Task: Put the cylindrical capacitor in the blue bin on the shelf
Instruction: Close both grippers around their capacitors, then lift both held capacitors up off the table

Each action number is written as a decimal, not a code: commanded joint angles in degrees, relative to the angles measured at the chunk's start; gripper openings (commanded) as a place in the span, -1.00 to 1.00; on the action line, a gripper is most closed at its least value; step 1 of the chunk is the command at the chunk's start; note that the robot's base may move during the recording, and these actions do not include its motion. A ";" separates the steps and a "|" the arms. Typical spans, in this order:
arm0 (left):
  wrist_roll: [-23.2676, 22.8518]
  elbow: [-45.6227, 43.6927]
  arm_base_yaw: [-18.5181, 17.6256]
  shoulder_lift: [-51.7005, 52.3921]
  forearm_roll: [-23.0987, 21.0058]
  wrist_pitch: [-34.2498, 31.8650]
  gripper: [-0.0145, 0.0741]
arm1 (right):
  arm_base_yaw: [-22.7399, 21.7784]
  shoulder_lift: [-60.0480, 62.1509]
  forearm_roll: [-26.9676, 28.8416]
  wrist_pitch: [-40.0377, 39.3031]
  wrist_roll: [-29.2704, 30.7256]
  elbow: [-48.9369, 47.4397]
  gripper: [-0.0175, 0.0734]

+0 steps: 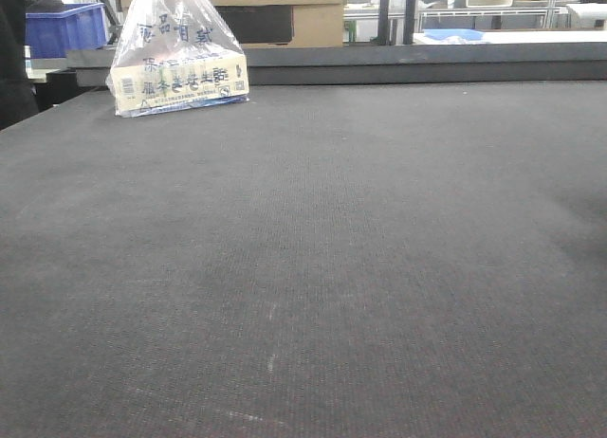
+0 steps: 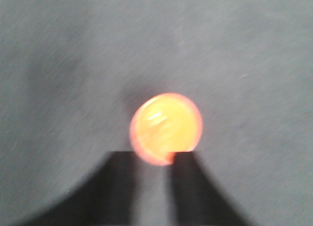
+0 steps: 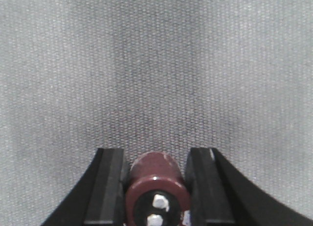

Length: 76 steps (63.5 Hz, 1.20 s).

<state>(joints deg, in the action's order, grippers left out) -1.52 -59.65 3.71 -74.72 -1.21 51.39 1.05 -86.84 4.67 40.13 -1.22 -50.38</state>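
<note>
Sitting clamped between the right gripper's [image 3: 155, 158] two black fingers [image 3: 108, 182] is one maroon capacitor [image 3: 156, 179], its two terminals [image 3: 159, 201] showing, over the grey mat [image 3: 156, 64]. One blurred orange disc [image 2: 166, 128] meets the left gripper's [image 2: 154, 156] tips; whether it is held, I cannot tell. One blue bin [image 1: 64, 27] stands far back, near one bag [image 1: 175, 49].

This looks like a factory or warehouse work area, though the background is small and cut off. A broad dark grey woven-mat worktop [image 1: 303, 267] carries a clear printed plastic bag [image 1: 175, 59]. Behind it stand a bright blue plastic crate [image 1: 64, 28], stacked brown cardboard cartons [image 1: 318, 26] and pale metal racking [image 1: 512, 19].
</note>
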 commanded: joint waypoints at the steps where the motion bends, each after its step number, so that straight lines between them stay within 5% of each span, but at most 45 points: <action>1: -0.02 -0.46 -1.50 -0.13 -0.62 -4.33 0.12 | 0.11 -0.04 -0.01 -0.15 0.01 -0.49 -0.98; 7: -0.02 -0.46 -2.12 -1.76 -0.62 -6.67 0.48 | 0.11 -0.04 -0.01 -0.15 0.01 -0.49 -0.98; 12: -0.13 -0.46 -2.21 -3.81 -0.62 -6.83 0.58 | 0.11 -0.04 -0.01 -0.15 0.01 -0.49 -0.98; 46: -0.13 -0.46 -2.21 -13.65 1.93 -4.84 0.55 | 0.11 -0.04 -0.01 -0.26 0.01 -0.49 -0.98; 53: -0.13 -0.46 -2.21 -13.65 1.93 -5.44 0.35 | 0.11 -0.04 -0.01 -0.26 0.01 -0.49 -0.98; 68: -0.13 -0.46 -2.21 -13.65 1.93 -4.38 -0.92 | 0.11 0.30 -0.01 -0.48 0.01 -0.49 -0.98; 76: -0.13 -1.25 -2.21 -13.01 1.93 -4.68 -0.92 | 0.11 2.65 0.17 -0.48 -0.10 -0.49 -0.98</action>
<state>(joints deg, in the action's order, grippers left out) -1.52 -59.87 1.80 -88.56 0.60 46.84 1.05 -86.29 4.67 40.15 -1.22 -50.38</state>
